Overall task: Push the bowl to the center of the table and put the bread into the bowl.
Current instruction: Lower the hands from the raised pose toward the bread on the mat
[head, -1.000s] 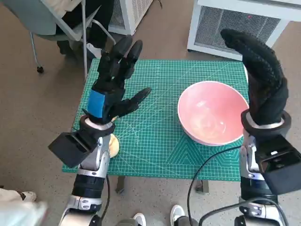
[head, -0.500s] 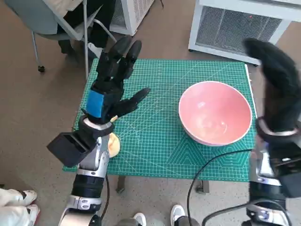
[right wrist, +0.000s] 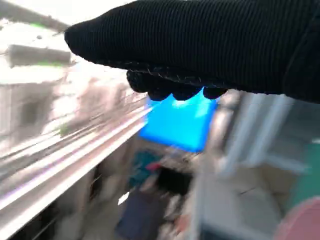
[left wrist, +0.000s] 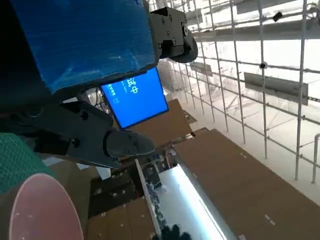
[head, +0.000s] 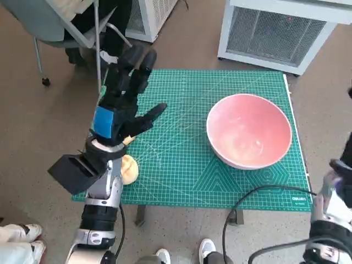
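Head view: pink bowl [head: 249,130], smooth, round, glossy inside, sits right of centre on the green gridded cutting mat [head: 187,159] covering the table. Bread [head: 128,169], pale rounded lump, lies at the mat's near left edge, partly hidden by the left forearm. Left hand [head: 118,108] raised above the mat, fingers spread, holding nothing. Right hand [right wrist: 210,45] only in the blurred right wrist view as a knitted glove; cannot tell its state
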